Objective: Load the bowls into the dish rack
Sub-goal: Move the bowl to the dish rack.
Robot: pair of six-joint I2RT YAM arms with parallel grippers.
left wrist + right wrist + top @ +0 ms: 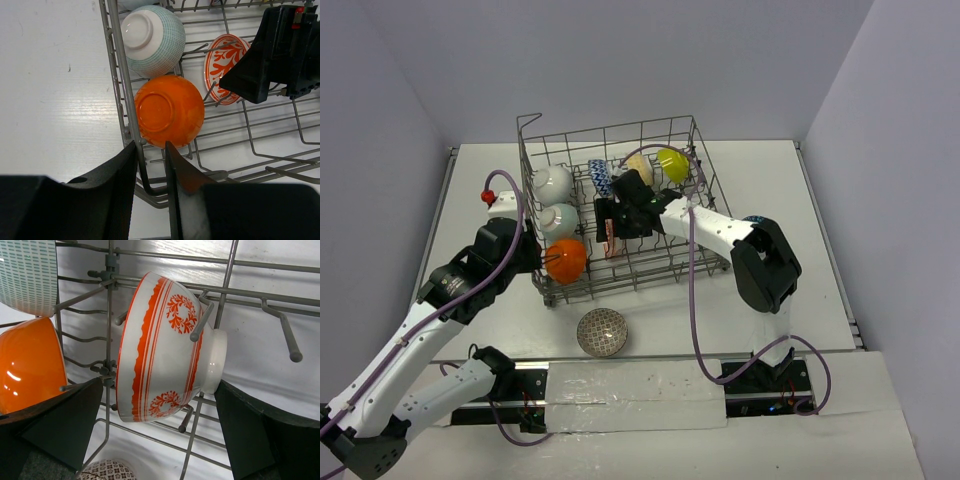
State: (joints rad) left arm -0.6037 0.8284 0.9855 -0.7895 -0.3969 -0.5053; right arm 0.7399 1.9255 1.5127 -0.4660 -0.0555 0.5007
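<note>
One patterned bowl [602,332] off near side of dish rack [665,255], nearer right gripper; left gripper [151,150] narrowly parted astride its corner wire; right gripper [157,410] spread wide around racked red-white bowl [160,340].

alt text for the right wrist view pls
A red-and-white bowl stands on edge between the tines of the dish rack, with the right gripper open wide around it. An orange bowl and a teal-checked bowl sit in the rack at frame left; a patterned bowl shows below.
</note>
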